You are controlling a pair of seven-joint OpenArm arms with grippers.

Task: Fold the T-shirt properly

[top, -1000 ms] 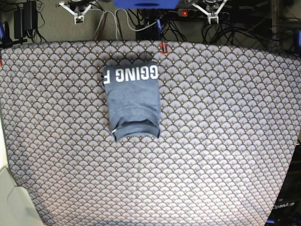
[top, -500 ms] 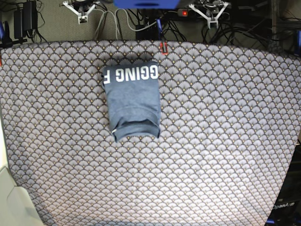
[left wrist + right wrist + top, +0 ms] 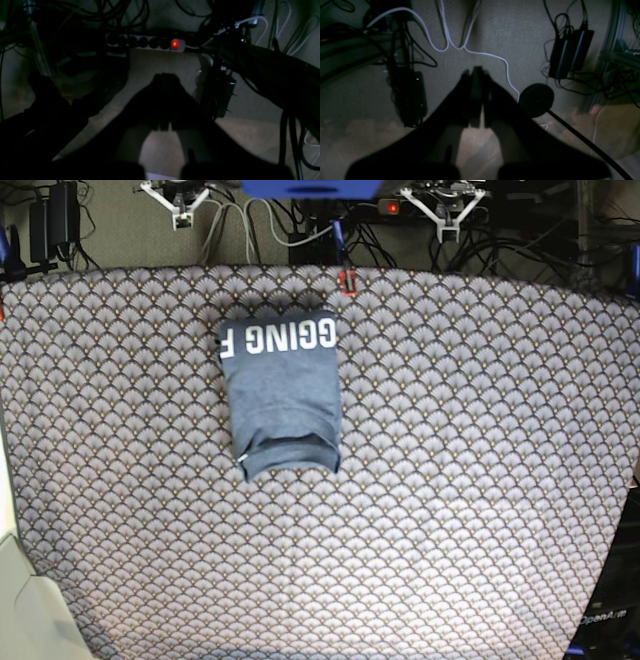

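The T-shirt (image 3: 282, 393) lay folded into a small blue block on the desk (image 3: 480, 480), near the far edge and a little toward the left side as the base camera saw it. White letters ran upside down along its far end, and the near end showed a rolled fold. It had not moved at all since the earlier pictures, and its shape was the same. Both arms were pulled back past the far edge of the desk, above the floor and its cables. The left gripper (image 3: 444, 220) was at the top right of the base view, and the right gripper (image 3: 180, 219) was at the top left. Compared with a second ago, the right gripper had slid a little further over, and the left gripper had shifted a bit too. In the left wrist view, the left gripper (image 3: 163, 77) looked dark, its two fingers met at the tips, and it held nothing. A power strip (image 3: 147, 43) with a red light lay on the floor beyond it. In the right wrist view, the right gripper (image 3: 476, 72) was pressed closed too, with nothing in it, and a white cable (image 3: 450, 46) curled on the floor behind.
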